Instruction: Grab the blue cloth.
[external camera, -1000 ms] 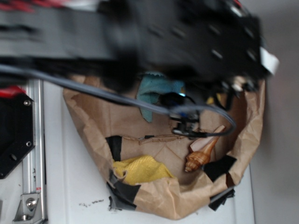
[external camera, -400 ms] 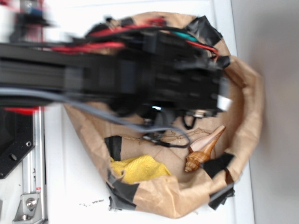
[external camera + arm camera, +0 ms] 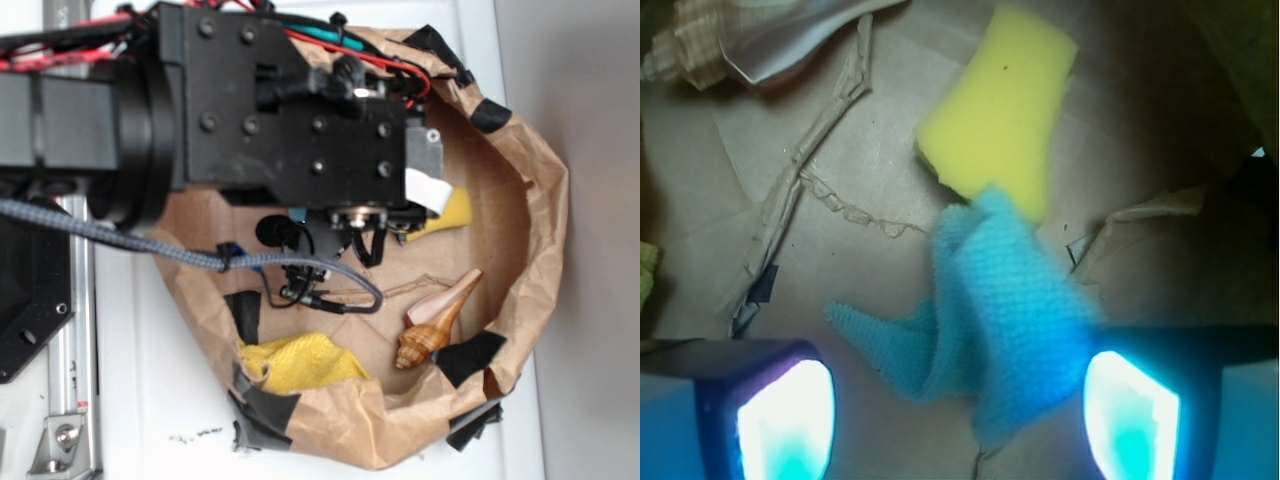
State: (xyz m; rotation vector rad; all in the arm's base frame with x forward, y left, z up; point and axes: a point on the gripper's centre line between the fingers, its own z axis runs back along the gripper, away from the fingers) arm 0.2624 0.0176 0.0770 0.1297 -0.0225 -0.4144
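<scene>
Paper bag holds blue cloth, sponge, yellow cloth, shell. Gripper spread wide, cloth between fingers, overlapping sponge. Arm hides cloth from outside.

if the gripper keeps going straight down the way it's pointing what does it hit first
Most likely the blue cloth, which lies between the open gripper's fingers; the yellow sponge sits beyond it. Depth is unclear.

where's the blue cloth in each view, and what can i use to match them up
Exterior: the blue cloth is almost wholly hidden under the arm; only a tiny blue sliver may peek out below the wrist.
Wrist: the blue cloth lies crumpled at lower centre, between the open gripper fingers.
Shared landmark: the yellow sponge, touching the cloth's far end.
</scene>
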